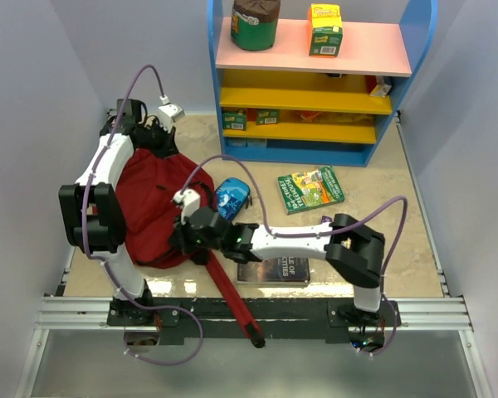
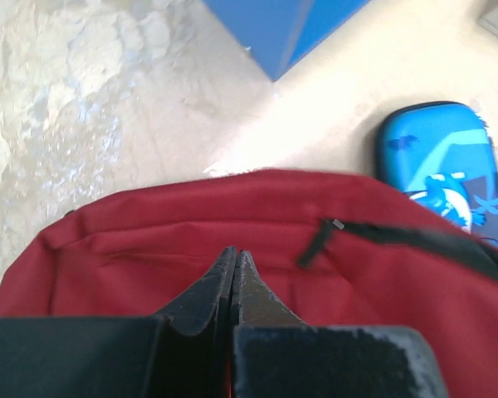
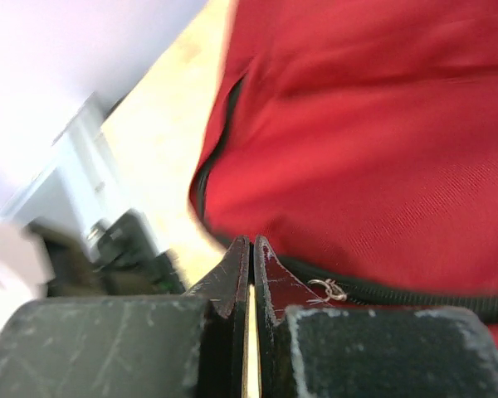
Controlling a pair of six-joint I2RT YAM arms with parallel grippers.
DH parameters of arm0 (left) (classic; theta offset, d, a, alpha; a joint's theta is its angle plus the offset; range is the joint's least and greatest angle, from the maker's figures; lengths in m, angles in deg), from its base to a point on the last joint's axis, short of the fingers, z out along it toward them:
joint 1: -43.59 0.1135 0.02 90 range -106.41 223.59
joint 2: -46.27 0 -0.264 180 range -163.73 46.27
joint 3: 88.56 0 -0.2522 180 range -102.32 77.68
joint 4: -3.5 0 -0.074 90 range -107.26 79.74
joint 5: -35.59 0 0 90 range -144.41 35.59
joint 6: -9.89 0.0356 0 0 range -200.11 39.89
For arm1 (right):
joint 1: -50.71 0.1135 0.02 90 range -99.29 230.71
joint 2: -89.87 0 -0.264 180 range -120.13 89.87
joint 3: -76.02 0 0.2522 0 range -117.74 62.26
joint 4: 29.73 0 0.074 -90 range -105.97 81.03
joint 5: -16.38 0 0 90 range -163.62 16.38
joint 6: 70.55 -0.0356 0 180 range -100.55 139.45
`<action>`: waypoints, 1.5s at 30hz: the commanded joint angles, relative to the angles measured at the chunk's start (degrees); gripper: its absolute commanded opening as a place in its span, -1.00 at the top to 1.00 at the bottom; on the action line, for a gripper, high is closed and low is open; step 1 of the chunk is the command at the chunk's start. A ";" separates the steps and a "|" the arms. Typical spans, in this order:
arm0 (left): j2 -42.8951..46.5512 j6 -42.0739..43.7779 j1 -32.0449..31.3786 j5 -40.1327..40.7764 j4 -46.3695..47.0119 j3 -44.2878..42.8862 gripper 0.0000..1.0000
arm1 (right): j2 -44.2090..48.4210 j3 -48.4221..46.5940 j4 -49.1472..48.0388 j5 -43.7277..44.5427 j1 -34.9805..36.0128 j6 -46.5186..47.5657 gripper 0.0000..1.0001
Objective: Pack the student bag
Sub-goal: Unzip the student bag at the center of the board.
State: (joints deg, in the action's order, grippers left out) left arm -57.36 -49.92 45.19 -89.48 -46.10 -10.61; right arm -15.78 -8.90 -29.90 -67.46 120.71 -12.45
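Observation:
The student bag (image 1: 153,207), a dark red backpack, lies on the left of the table. Its long red strap (image 1: 228,294) trails to the front edge. My left gripper (image 1: 152,146) is over the bag's far end. In the left wrist view it (image 2: 235,253) is shut, tips against the red fabric (image 2: 149,249), with a black zipper pull (image 2: 314,243) to the right. My right gripper (image 1: 180,235) is at the bag's near right edge. In the right wrist view it (image 3: 251,242) is shut beside a dark zipper (image 3: 398,292) and a small metal ring (image 3: 328,290). Nothing shows between either gripper's fingers.
A blue pencil case (image 1: 231,197) lies just right of the bag. A green book (image 1: 310,189) lies further right. A dark book (image 1: 274,269) lies under my right arm. A blue shelf unit (image 1: 315,83) with boxes stands at the back.

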 commanded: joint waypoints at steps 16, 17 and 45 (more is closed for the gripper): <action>6.59 41.78 -6.61 -10.73 -39.66 6.17 -0.31 | 4.66 5.32 -1.71 3.07 1.72 -3.78 1.00; 7.91 42.13 -8.44 -8.89 -39.66 7.07 -0.33 | 4.75 5.41 -1.80 3.16 1.72 -3.87 1.00; 1.68 72.81 -20.41 -1.93 -33.77 13.14 -0.01 | 13.88 17.18 -7.42 3.25 0.93 -5.63 1.00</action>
State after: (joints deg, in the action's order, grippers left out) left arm -54.06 18.01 27.71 -92.97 -79.13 -0.25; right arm -7.67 7.80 -29.71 -65.78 123.18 -17.85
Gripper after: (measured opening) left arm 0.541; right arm 0.014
